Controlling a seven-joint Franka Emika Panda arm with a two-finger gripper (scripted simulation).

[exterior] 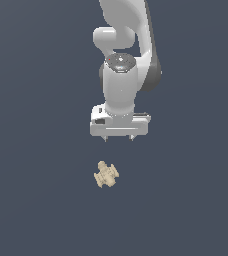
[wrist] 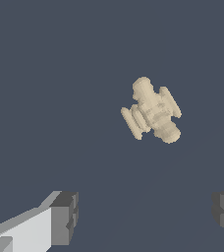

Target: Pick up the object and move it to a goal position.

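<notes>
The white robot arm (exterior: 123, 65) hangs over a plain dark grey-blue surface (exterior: 36, 200), its claw (exterior: 119, 138) pointing straight down with the jaws spread wide and nothing between them. In the exterior view only the two short dark fingertips (exterior: 105, 138) show beneath the white claw body. The object (exterior: 106, 174) (a small beige, knobbly lump with stubby ribs and nubs) lies on the surface below the claw in that view, slightly toward the exterior view's left, and clear of the fingertips. The wrist view shows the same object (wrist: 152, 110) lying tilted, apart from the claw (wrist: 146, 214), whose dark grey pads (wrist: 66, 216) stand far from each other at the frame's edge, neither touching it.
</notes>
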